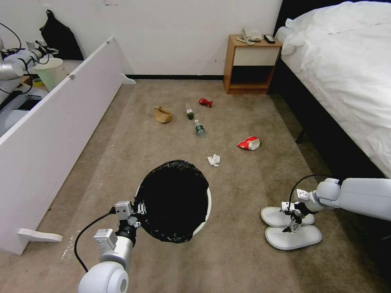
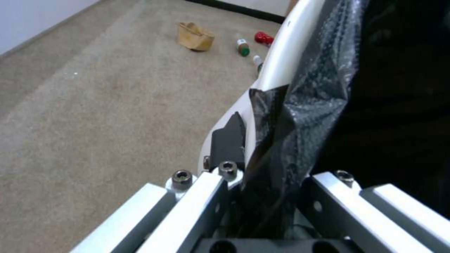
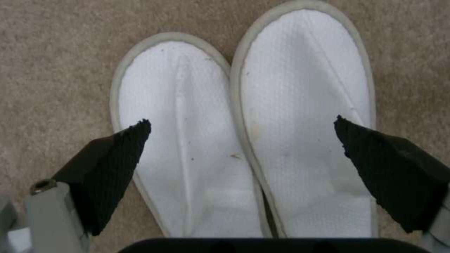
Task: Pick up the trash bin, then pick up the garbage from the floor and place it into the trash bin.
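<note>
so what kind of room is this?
Likely a hotel bedroom: a bed with white linen, a nightstand carrying a corded phone, and disposable-looking white slippers on carpet.

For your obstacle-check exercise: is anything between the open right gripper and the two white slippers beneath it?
Nothing visible. The right gripper hangs open directly over the pair of flat white fabric slippers lying side by side on the beige carpet, its black pads spread over their outer edges with open air between.

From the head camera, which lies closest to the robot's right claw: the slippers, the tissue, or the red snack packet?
From the right gripper:
1. Slippers, directly beneath it.
2. Snack packet, farther up the carpet, toward the bed.
3. Tissue, beside the trash bin; nearly tied with the packet.
</note>
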